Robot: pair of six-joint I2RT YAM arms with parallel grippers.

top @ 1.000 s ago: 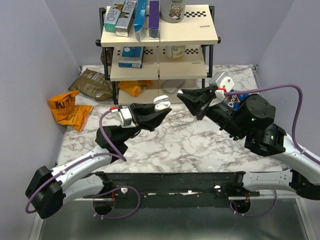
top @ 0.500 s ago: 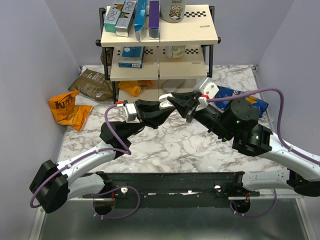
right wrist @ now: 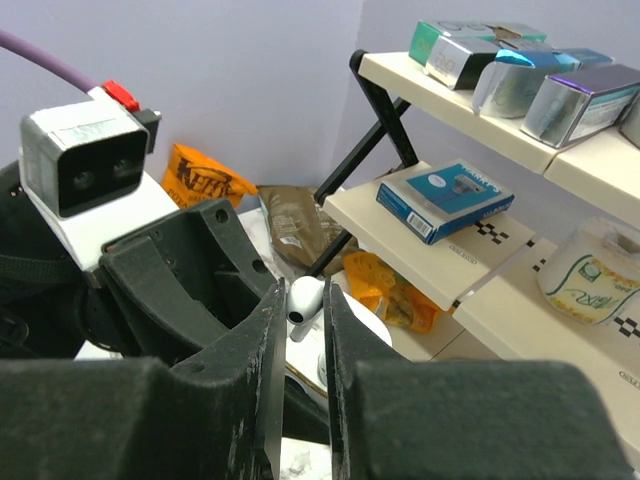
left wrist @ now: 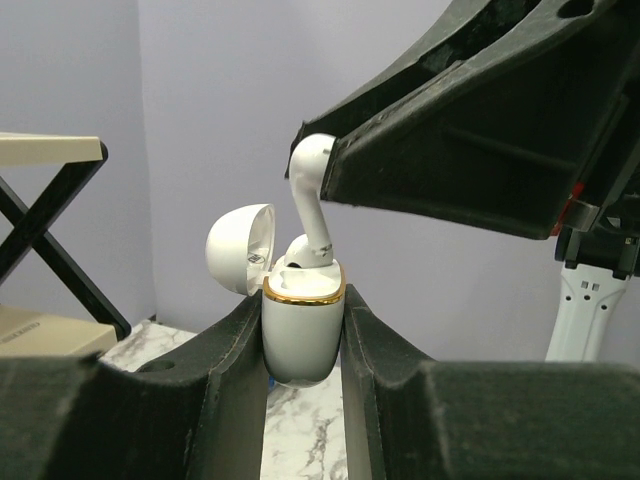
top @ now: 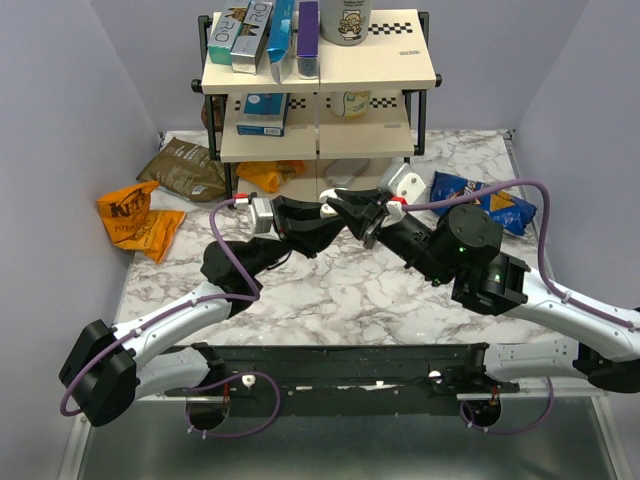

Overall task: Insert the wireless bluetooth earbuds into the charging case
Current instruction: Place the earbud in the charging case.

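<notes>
The charging case (left wrist: 303, 330) is white with a gold rim, not black. It stands upright between the pads of my left gripper (left wrist: 302, 305), with its lid (left wrist: 240, 248) hinged open to the left. My right gripper (right wrist: 304, 290) is shut on a white stemmed earbud (right wrist: 303, 300) by its head. In the left wrist view that earbud (left wrist: 312, 190) hangs from above with its stem tip inside the case's opening. A second rounded white bud (left wrist: 296, 250) seems to sit in the case beside it. In the top view both grippers meet mid-table, left (top: 325, 215), right (top: 345, 200).
A three-tier shelf rack (top: 320, 75) with boxes and a cup stands right behind the grippers. Snack bags lie around: orange (top: 135, 215) and brown (top: 185, 168) at left, blue (top: 500, 205) at right. A blue box (right wrist: 445, 198) lies on the middle shelf.
</notes>
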